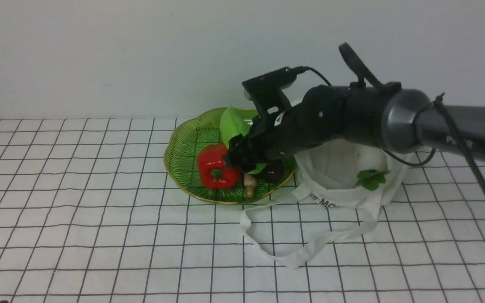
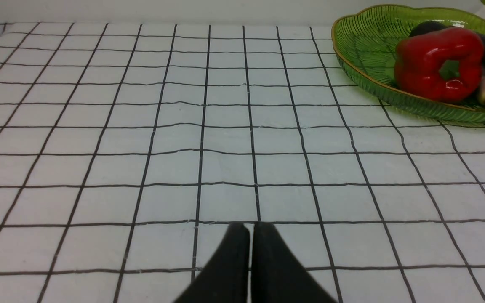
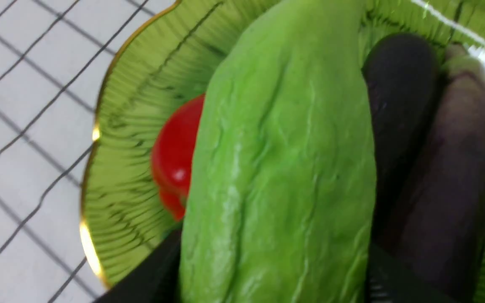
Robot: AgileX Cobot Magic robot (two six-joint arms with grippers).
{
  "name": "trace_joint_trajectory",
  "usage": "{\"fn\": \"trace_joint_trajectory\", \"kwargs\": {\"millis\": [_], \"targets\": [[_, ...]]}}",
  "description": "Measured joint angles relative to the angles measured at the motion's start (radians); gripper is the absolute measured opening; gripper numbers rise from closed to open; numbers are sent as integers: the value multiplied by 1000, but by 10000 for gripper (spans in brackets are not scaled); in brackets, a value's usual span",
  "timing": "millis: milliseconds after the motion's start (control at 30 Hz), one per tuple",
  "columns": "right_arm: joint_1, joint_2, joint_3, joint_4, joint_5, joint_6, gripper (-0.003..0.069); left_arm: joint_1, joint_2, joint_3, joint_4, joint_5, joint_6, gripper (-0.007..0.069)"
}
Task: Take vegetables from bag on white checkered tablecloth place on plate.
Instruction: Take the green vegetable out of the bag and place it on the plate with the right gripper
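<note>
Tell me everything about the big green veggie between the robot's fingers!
The green vegetable is long and light green, with shiny, wrinkly, veined skin. The right gripper is opening around it, black fingers on both sides. It is tilted over the green plate, above the red pepper and a dark vegetable. Whether it touches them is unclear.

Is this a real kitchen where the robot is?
Probably not a kitchen; it looks like a robot practice table. A checkered tablecloth lies before a plain white wall, and the right gripper is opening around a green vegetable over a green plate.
</note>
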Motion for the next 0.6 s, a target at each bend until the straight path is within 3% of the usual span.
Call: {"fn": "trace_joint_trajectory", "kwargs": {"millis": [100, 200, 467, 600], "targets": [[0, 24, 0, 1, -68, 0, 593, 0, 0, 0, 0, 0, 0, -8], [0, 27, 0, 3, -83, 0, 669, 0, 0, 0, 0, 0, 0, -8], [-10, -63, 4, 3, 66, 4, 687, 0, 0, 0, 0, 0, 0, -8], [-29, -250, 5, -2, 196, 1, 626, 0, 0, 0, 0, 0, 0, -8]]}}
